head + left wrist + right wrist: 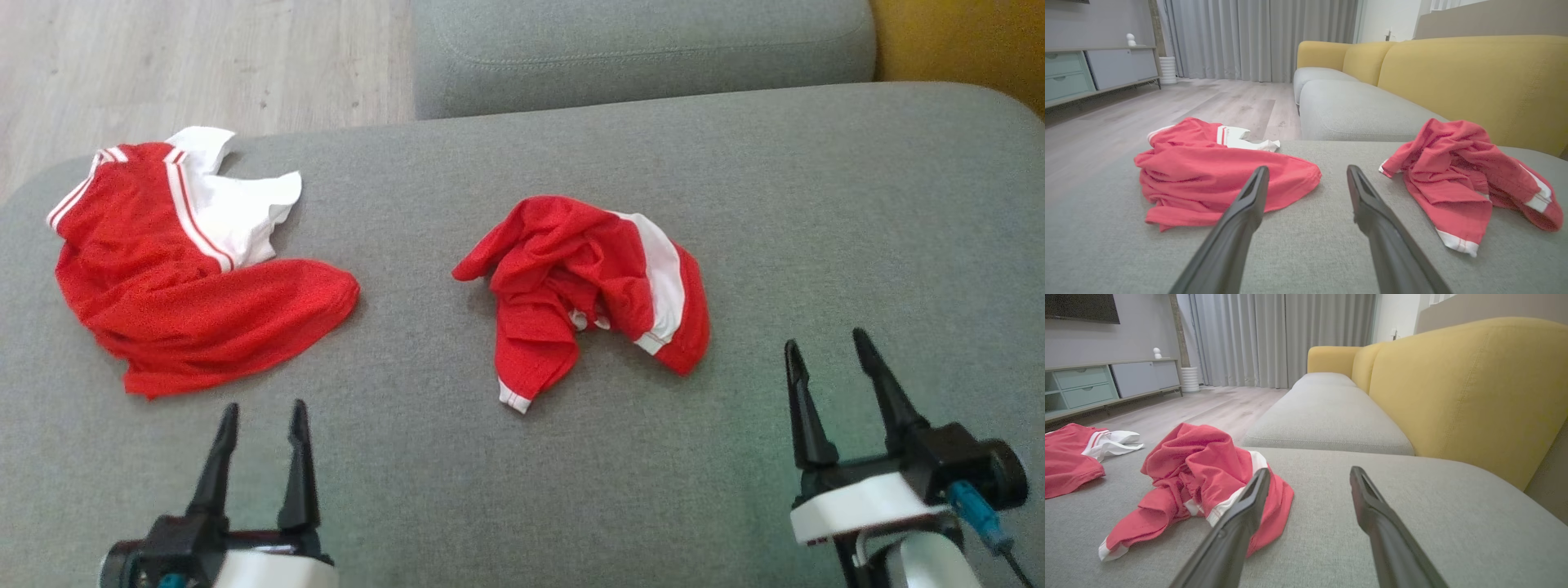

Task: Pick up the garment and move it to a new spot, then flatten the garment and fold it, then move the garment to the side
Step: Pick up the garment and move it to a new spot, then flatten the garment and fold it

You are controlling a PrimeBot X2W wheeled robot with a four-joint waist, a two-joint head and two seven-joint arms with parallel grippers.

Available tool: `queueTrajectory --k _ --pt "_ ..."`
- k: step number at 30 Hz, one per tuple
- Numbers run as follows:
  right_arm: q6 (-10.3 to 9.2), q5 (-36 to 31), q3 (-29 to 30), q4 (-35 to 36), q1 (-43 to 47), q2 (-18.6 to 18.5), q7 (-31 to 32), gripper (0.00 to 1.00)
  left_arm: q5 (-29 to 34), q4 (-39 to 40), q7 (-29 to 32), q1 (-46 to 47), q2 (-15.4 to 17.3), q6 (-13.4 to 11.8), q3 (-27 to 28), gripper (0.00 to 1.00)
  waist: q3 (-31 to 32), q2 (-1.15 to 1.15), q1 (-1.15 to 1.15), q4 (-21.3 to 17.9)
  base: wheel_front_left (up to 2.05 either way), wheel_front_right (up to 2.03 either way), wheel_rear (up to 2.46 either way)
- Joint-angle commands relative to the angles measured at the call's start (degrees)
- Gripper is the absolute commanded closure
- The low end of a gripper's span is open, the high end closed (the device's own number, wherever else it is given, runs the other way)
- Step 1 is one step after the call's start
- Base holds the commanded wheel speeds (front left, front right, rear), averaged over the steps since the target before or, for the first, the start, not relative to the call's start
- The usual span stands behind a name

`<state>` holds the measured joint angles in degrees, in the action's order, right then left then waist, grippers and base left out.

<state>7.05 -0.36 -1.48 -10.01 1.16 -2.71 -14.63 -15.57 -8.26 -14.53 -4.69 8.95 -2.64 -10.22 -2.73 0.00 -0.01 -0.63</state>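
Two crumpled red garments with white trim lie on the grey sofa seat (pixel 735 204). The smaller garment (pixel 592 286) sits bunched near the middle of the seat; it is also the garment (pixel 1457 179) at the right of the left wrist view and the garment (pixel 1200 482) left of centre in the right wrist view. The larger garment (pixel 180 261) lies at the seat's left end. My left gripper (pixel 264 411) stands open at the lower left, just short of the larger garment (pixel 1216 179). At the lower right my right gripper (pixel 824 341) is open and empty.
A second grey seat cushion (pixel 637 49) lies beyond, and a yellow backrest (pixel 1470 384) runs along the right side. Wooden floor (pixel 163 65) lies past the seat's far left edge. A low cabinet (pixel 1090 69) and grey curtains (pixel 1257 36) stand further off.
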Motion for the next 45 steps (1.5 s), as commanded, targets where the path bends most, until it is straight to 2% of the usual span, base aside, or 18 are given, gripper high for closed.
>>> queueTrajectory --k 1,11,23,27,35,45 --pt "0.44 0.86 -1.51 1.21 -0.79 -0.17 -0.37 0.00 0.90 1.77 -0.46 1.57 -0.39 0.52 3.29 0.00 0.13 0.00 0.01 -0.21 0.00 0.00 0.00" --pt "0.44 2.08 -2.76 -1.51 -1.35 -0.17 -0.37 0.00 5.89 0.93 -0.47 0.17 -4.01 5.24 9.24 0.00 0.77 0.00 0.01 -0.60 0.00 0.00 0.00" --pt "0.44 0.22 -6.03 0.18 -4.85 -0.17 -0.37 0.00 7.77 0.54 -0.47 0.67 -5.59 7.33 11.21 0.00 0.00 0.00 0.01 -0.70 0.00 0.00 0.00" --pt "0.44 -5.35 -9.78 -4.21 -8.87 -0.17 0.20 0.00 7.79 0.51 -0.47 1.34 -5.83 7.72 11.40 0.00 -0.66 0.00 0.01 -0.33 0.00 0.00 0.00" --pt "0.44 -15.60 -15.75 -15.70 -17.60 -1.29 10.55 0.00 6.80 0.50 -0.47 2.82 -6.04 7.96 10.80 0.00 -2.46 0.00 0.01 1.80 0.00 0.00 0.00" --pt "0.44 -25.04 -16.42 -22.86 -23.06 -1.14 15.22 0.00 4.89 0.80 -0.47 4.60 -6.06 7.38 9.90 0.00 -5.79 0.00 0.01 3.89 0.00 0.00 0.00"
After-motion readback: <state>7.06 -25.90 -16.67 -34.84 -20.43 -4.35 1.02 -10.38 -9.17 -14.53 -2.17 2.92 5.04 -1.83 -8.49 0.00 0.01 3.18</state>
